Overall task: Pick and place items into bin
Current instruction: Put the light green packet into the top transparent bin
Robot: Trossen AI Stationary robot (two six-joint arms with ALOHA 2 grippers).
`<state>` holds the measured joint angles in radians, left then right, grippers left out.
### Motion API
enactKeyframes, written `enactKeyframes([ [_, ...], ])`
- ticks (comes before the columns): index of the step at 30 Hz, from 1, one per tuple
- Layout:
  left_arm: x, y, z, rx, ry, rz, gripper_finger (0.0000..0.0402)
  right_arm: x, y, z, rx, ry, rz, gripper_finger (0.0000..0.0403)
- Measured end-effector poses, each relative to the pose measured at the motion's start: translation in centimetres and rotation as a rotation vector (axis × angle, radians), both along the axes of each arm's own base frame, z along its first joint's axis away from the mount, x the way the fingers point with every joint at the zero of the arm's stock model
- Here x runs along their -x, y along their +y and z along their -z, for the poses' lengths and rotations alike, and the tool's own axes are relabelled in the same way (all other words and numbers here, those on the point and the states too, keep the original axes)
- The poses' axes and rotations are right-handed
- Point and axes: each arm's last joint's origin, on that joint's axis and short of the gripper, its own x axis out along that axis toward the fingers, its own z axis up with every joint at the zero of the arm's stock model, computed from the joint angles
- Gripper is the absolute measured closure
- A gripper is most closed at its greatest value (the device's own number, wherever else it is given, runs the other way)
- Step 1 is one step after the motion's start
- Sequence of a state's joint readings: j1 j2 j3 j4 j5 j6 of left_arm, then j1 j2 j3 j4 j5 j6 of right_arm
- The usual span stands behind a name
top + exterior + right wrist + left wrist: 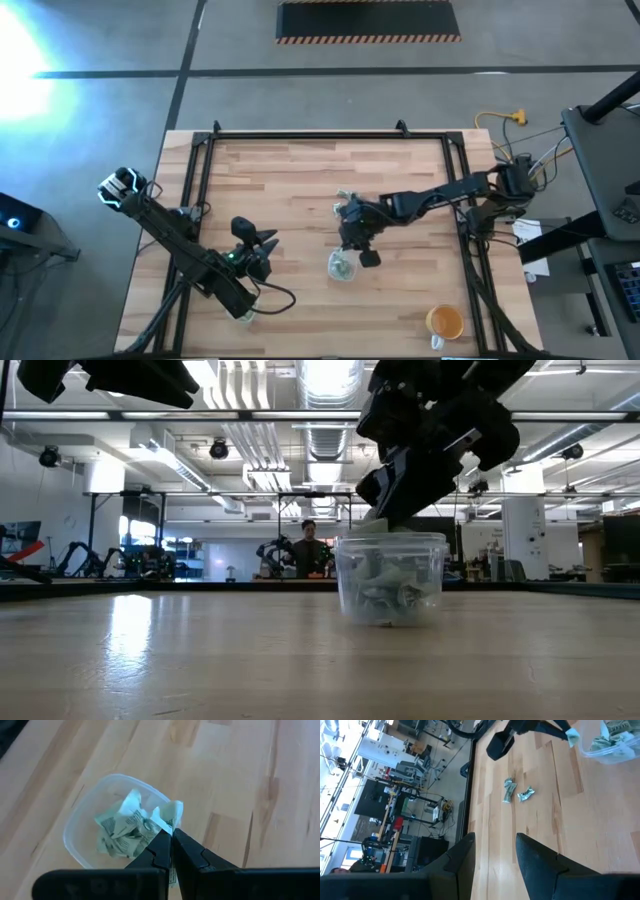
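A clear cup (390,578) is seen nearest on the wooden table (300,190), already holding several crumpled green-and-white pieces (122,832). Just above its rim the right gripper (171,836) is held, fingers pinched together on one more wrapper piece (167,814) — the piece hangs over the cup's edge. Two loose pieces (517,792) are left lying on the wood beyond the cup. The left gripper (495,852) is parked well apart toward the table's left side, its fingers spread with nothing between them. Far off, a person (308,550) is visible in the room.
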<state>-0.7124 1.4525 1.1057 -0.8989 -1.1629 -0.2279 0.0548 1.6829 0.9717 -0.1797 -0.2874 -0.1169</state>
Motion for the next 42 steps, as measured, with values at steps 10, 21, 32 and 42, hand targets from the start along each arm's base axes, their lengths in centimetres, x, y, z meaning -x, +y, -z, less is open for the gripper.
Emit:
enactKeyframes([
  [10,0.0,0.0,0.0,0.000,-0.001,0.000,0.0277,0.2,1.5,-0.3,-0.009,-0.007,-0.052,0.0394],
  [21,0.0,0.0,0.0,0.001,-0.001,0.000,0.0277,0.2,2.0,-0.3,-0.032,-0.006,-0.076,0.0388],
  [32,0.0,0.0,0.0,0.001,-0.001,0.000,0.0277,0.2,2.5,-0.3,-0.034,-0.017,-0.089,0.0324],
  [42,0.0,0.0,0.0,0.001,-0.001,0.000,0.0277,0.1,2.9,-1.6,-0.106,-0.056,-0.207,0.0296],
])
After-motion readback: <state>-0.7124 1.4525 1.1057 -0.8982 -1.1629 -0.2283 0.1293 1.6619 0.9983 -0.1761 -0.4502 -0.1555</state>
